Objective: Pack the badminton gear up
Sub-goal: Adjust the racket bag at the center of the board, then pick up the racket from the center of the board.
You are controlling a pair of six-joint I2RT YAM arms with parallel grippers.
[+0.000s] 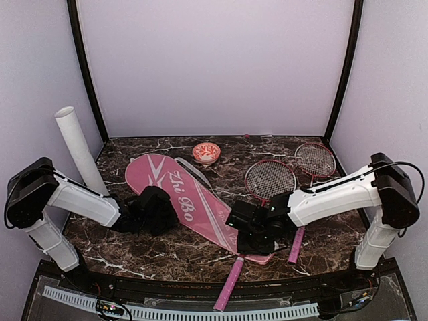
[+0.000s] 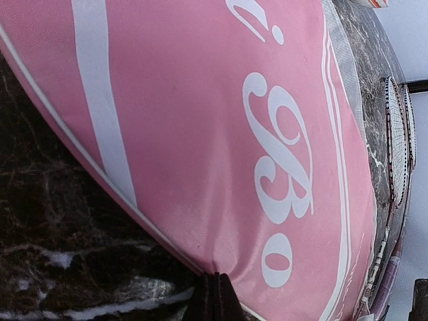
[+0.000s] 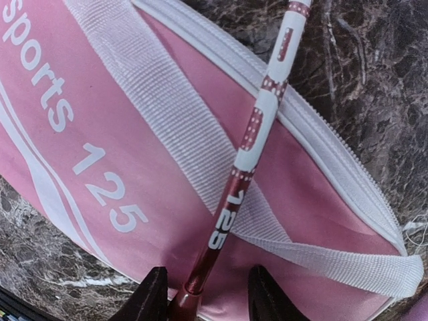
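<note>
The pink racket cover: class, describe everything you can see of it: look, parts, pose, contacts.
The racket cover is pink fabric, racket-shaped, lying flat and diagonal on the marble table. White stripes, "Zhi Bo" and "sports 125" lettering, a white zip edge and a woven white strap mark it. A racket shaft lies across its narrow end. The left pincer seems shut on its edge; the right pincer straddles the shaft, open.

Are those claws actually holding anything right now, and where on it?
The left gripper pinches the pink cover at its edge. The right gripper is open, straddling a racket shaft without gripping.
</note>
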